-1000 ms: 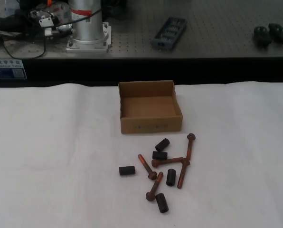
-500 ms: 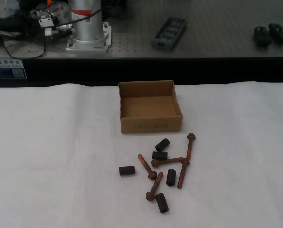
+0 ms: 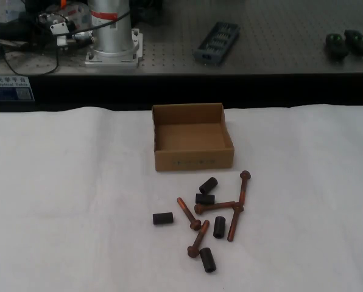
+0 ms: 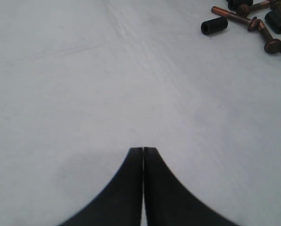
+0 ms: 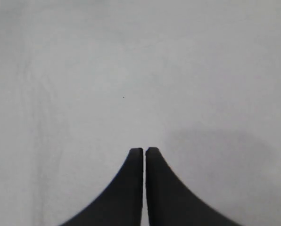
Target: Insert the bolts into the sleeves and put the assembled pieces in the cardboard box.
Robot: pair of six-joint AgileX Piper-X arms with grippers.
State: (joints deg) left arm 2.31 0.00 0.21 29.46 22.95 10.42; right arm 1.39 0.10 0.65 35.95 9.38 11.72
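An open cardboard box (image 3: 193, 145) stands at the middle of the white cloth. In front of it lie several rusty bolts (image 3: 187, 213) mixed with several short black sleeves (image 3: 162, 218), all loose. My left gripper (image 4: 143, 149) is shut with nothing in it, over bare cloth; a black sleeve (image 4: 214, 25) and a bolt (image 4: 235, 18) lie some way ahead of it. My right gripper (image 5: 144, 149) is shut too, empty, over plain cloth.
The white cloth (image 3: 66, 201) covers the bench on both sides of the pile. Behind it runs a dark perforated board with a metal post (image 3: 111, 30), a blue tray (image 3: 216, 41) and two black knobs (image 3: 347, 44).
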